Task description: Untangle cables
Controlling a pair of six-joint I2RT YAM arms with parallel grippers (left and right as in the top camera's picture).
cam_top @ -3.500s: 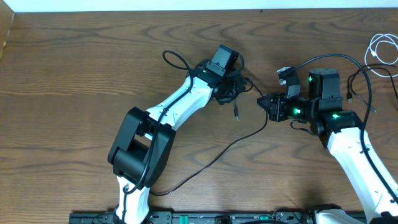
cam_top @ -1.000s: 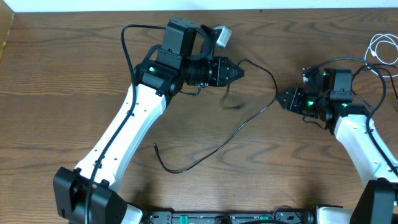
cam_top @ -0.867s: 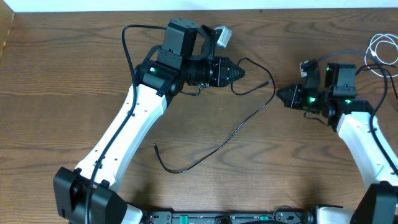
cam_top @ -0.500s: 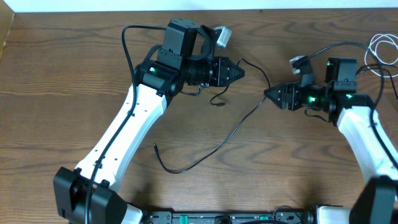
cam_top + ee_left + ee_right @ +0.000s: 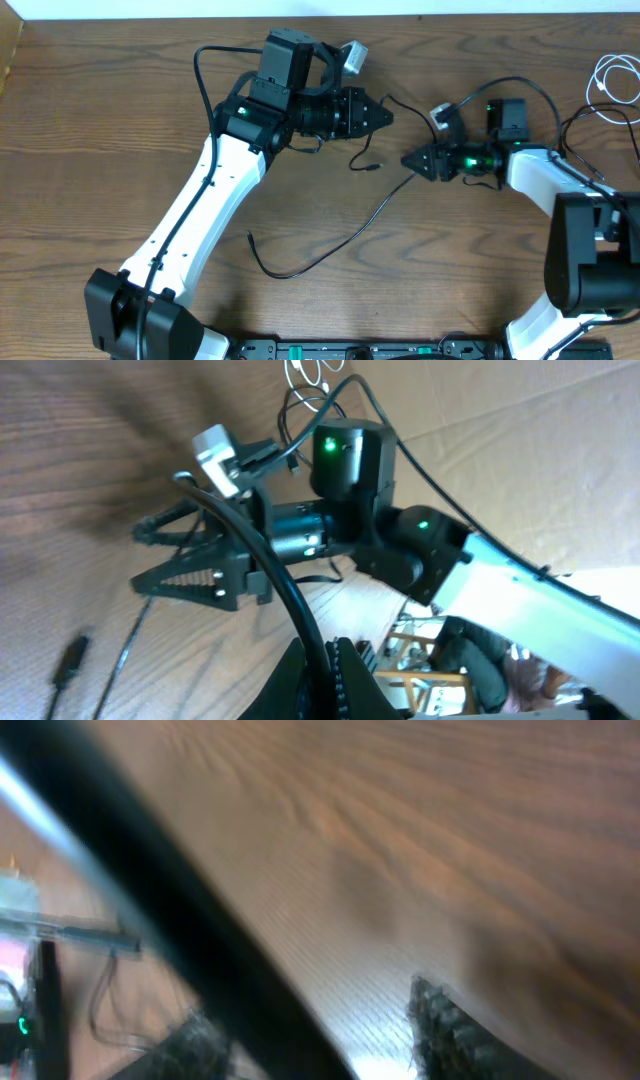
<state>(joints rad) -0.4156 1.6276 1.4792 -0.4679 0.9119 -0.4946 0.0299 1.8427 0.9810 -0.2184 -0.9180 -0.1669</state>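
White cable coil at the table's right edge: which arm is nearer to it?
Right. The right arm sits close beside the white cable coil; the left arm is across the table.

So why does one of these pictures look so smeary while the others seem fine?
Right wrist view: blurred throughout, with the black cable a soft dark band close to the lens. Left wrist view: the right claw is fairly crisp, the near cable soft. Overhead view: sharp, evenly lit.
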